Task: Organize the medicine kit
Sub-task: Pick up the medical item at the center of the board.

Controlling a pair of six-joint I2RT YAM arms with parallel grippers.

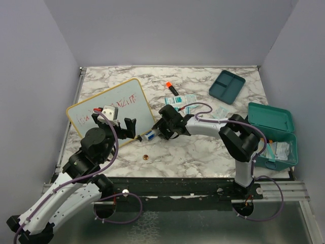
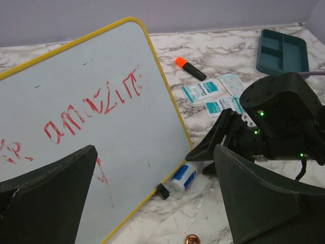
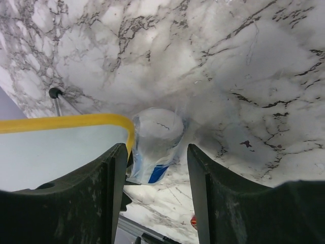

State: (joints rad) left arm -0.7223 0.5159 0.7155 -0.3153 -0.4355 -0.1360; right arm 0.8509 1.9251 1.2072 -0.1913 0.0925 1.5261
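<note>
The right tool (image 1: 156, 133) lies low over the counter (image 1: 203, 152), its jaws half parted either side of a small tube (image 1: 149, 136) with a thin gap on each side, and they are closing on it. The left tool (image 1: 129, 127) hangs over the whiteboard (image 1: 111, 109), spread wide and grasping nothing.

The counter is white marble with grey veins, boxed in by plain pale lilac walls, with a dark rail along the near edge.

The right wrist view shows the tube wrapped in clear film, white-capped with a blue label, lying against the board's yellow corner. Only the left wrist view shows the red scrawl on the board clearly, and the right tool (image 2: 203, 157) side-on with green lights. Only the top view shows the kit: the teal case (image 1: 270, 118) sits at the right edge of the counter, lid up, packets inside, partly behind the right arm. Its tray (image 1: 227, 86) lies apart at the far right.

An orange-capped marker (image 1: 171, 89) and some packets (image 1: 184, 100) lie beyond the right tool. A coin (image 1: 144, 158) lies near the front. The board's corner crowds the tube on one side
</note>
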